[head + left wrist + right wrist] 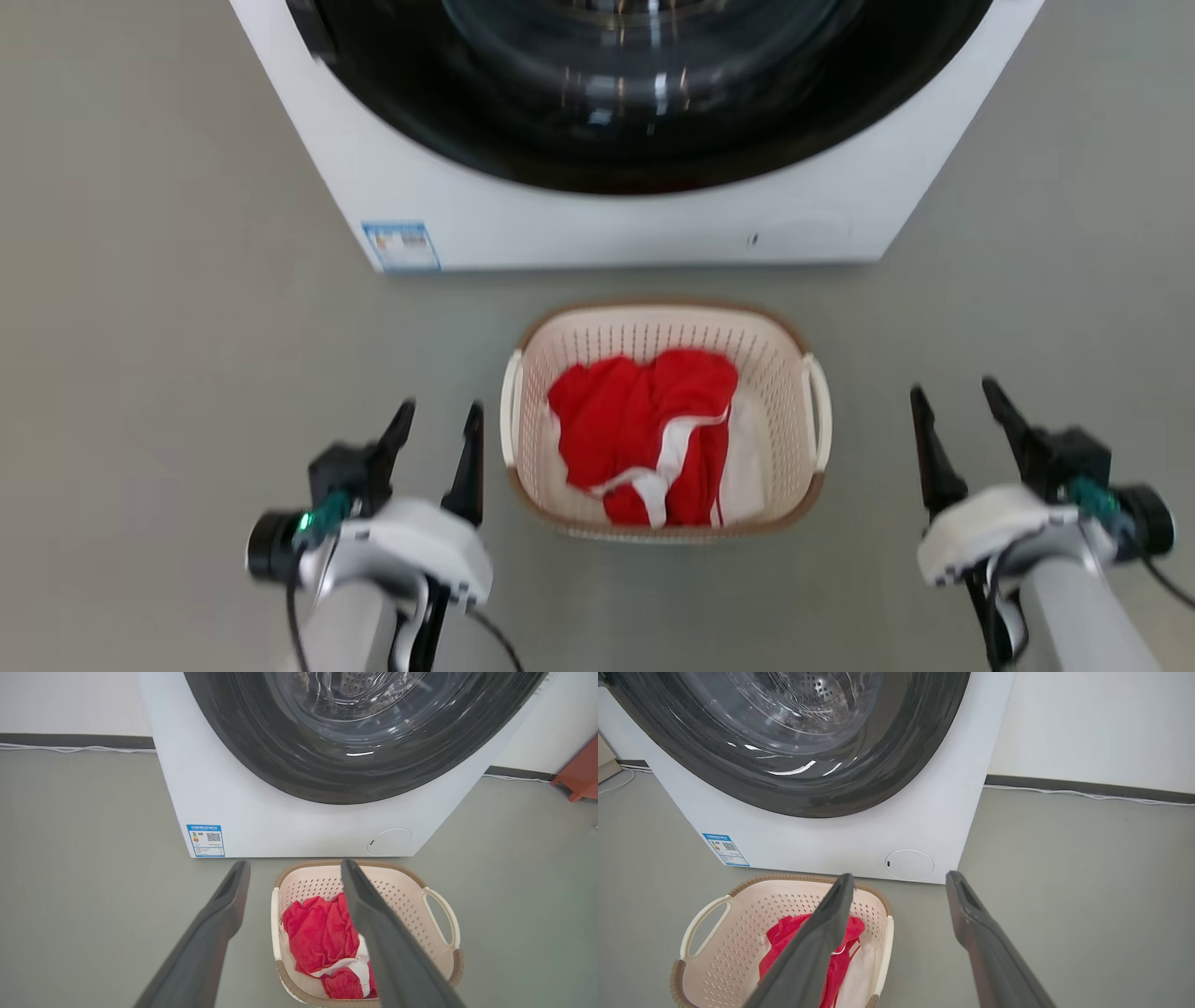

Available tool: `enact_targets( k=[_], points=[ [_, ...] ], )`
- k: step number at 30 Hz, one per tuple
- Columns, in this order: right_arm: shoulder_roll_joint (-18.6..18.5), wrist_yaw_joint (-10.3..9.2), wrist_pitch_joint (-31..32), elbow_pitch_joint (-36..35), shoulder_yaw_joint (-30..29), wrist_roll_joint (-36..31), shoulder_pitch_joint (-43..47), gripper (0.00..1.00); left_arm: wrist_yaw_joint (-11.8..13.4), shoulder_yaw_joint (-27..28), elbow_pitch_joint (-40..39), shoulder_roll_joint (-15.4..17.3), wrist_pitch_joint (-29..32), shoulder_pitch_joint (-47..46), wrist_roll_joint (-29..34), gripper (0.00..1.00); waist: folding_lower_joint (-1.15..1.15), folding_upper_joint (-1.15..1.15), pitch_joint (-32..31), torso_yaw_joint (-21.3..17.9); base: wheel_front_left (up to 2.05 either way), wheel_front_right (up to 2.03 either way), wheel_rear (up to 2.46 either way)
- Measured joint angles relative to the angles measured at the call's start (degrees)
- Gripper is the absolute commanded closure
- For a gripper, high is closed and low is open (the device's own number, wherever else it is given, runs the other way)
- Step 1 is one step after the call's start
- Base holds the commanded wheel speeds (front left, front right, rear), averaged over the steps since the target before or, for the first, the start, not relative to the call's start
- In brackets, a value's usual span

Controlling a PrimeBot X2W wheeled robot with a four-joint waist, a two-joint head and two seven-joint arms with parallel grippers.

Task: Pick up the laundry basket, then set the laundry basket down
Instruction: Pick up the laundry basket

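On the floor [187, 280], the laundry basket [665, 322] looks light and stiff; both open, empty grippers, left gripper [439, 418] and right gripper [954, 396], should take its side handles [510, 406].

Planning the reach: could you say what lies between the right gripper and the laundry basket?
Bare floor separates the right gripper from the laundry basket in the head view.

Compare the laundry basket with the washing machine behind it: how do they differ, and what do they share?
The laundry basket is far smaller than the washing machine. The basket's cream walls are perforated; the machine's white front is smooth. The basket is open-topped, showing a red garment; the machine has a dark-ringed glass door. Both stand on the grey floor.
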Motion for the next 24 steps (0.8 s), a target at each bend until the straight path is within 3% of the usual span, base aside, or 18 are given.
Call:
enact_targets(
  k=[13,24],
  points=[
    [-2.9,0.00,1.0,16.5,1.0,-2.6,-18.9,0.00,2.1,-9.5,17.3,-0.3,-0.3,-20.9,-9.0,0.00,0.00,0.00,16.3,1.4,0.00,0.00,0.00],
    [-3.9,0.00,1.1,22.5,2.1,-3.6,-27.3,0.00,3.6,-14.2,23.3,-0.5,-0.3,-30.6,-14.6,0.00,0.00,0.00,25.4,1.9,0.00,0.00,0.00]
  ],
)
